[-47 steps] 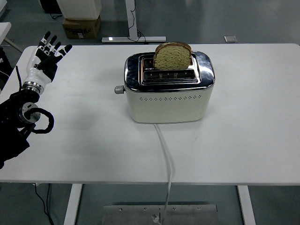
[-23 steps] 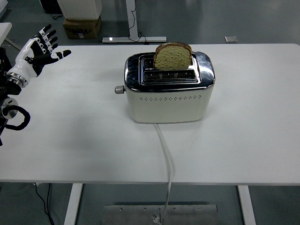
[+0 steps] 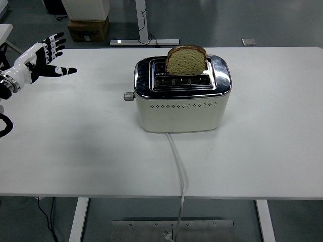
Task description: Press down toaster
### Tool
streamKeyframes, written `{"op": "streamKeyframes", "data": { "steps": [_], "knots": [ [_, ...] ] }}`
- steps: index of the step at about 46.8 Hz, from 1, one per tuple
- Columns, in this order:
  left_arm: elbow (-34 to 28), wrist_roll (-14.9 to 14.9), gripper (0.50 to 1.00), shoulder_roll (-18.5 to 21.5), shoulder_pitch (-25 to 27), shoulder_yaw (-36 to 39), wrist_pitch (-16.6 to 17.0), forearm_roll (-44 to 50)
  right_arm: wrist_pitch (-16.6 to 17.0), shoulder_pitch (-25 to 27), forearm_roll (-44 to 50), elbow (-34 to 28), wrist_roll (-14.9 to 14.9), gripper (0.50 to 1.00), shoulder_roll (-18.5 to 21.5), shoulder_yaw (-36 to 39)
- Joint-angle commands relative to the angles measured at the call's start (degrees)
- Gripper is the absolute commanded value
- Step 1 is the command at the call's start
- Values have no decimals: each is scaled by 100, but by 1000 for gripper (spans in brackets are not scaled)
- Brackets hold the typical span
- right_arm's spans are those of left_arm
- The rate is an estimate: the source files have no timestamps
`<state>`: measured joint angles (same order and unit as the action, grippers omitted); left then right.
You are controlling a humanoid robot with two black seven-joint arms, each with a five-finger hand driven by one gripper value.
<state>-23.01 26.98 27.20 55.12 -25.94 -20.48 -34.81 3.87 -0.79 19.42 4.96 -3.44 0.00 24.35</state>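
One toaster (image 3: 182, 96) at mid-counter, slightly toward the far side, standing square on the white counter (image 3: 75, 151). Two slots on top: far slot holding a bread slice (image 3: 185, 61), standing upright, most of it above the chrome top; near slot showing dark, contents not discernible. Lever knob (image 3: 128, 96) projecting from toaster's left end, about halfway up the side wall.

Left hand (image 3: 41, 56) at the left edge, over the counter's far-left corner, well apart from the toaster. Fingers spread and extended, pointing rightward and away; thumb stretched out separately toward the toaster. Holding nothing, touching nothing. Right hand out of view.

Toaster body cream-coloured, smooth, rounded corners, a row of small perforations along the front wall near the top. Top plate polished chrome, reflective. Knob grey, round. Bread brown-crusted, domed top, pale speckled crumb. White cord (image 3: 177, 166) running from the toaster's front base across the counter and over the near edge. Hand shell white, palm and fingers mostly black with dark fingertips. Counter surface matte, flat, rectangular.
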Motion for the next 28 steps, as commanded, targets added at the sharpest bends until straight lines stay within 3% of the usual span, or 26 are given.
{"op": "streamKeyframes", "data": {
  "steps": [1,14,28],
  "knots": [
    [-221,18,1000,127,-19,44,18,-605,0,-1,0,5,2,998,0,0],
    [-1891,44,1000,874,-72,124,71,-1406,0,-1,0,-4,2,1000,0,0],
    [-2357,79,1000,1138,-212,168,71,-2917,0,-1,0,5,-7,998,0,0]
  ]
}}
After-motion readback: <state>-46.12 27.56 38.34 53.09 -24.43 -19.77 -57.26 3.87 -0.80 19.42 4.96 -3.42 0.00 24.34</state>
